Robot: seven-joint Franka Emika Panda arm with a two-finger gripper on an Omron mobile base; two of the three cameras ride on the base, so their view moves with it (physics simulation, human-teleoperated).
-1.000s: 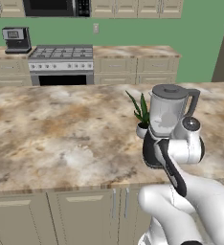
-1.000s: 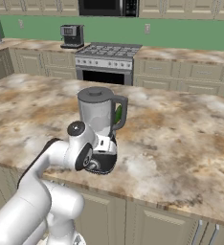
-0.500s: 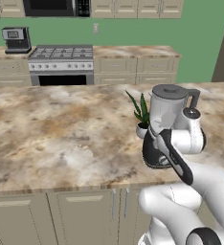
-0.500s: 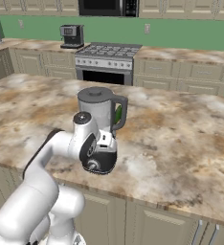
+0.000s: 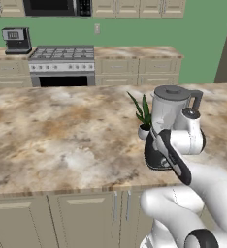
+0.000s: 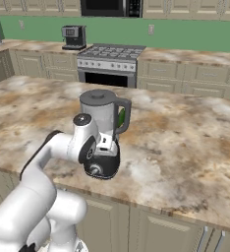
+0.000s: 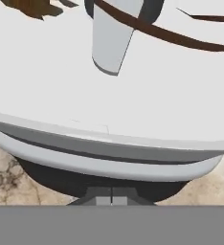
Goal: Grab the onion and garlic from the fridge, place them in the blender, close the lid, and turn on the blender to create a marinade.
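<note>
With its two dark fingers pressed fully together and nothing held between them, the two-finger gripper (image 7: pixel 112 197) sits low against the front of the blender's rounded black base (image 6: pixel 103 166), near the front edge of the speckled brown stone counter (image 5: pixel 62 140). From the right base view, the white arm (image 6: pixel 53 162) wraps in from the near left, and its hand covers the upper part of that base, just above the small round knob (image 6: pixel 94 171). On the base stands the clear greyish tapered blender jar (image 6: pixel 101 114) with its side handle to the right, and the flat dark grey round lid (image 5: pixel 169 90) already rests on top. Whether the onion and garlic are inside cannot be told.

Judging by this, the step in hand is switching the blender on. The next move likely calls for the closed fingertips to press or turn the knob without shoving the base. A small green potted plant (image 5: pixel 143 112) stands just left of the jar.
</note>
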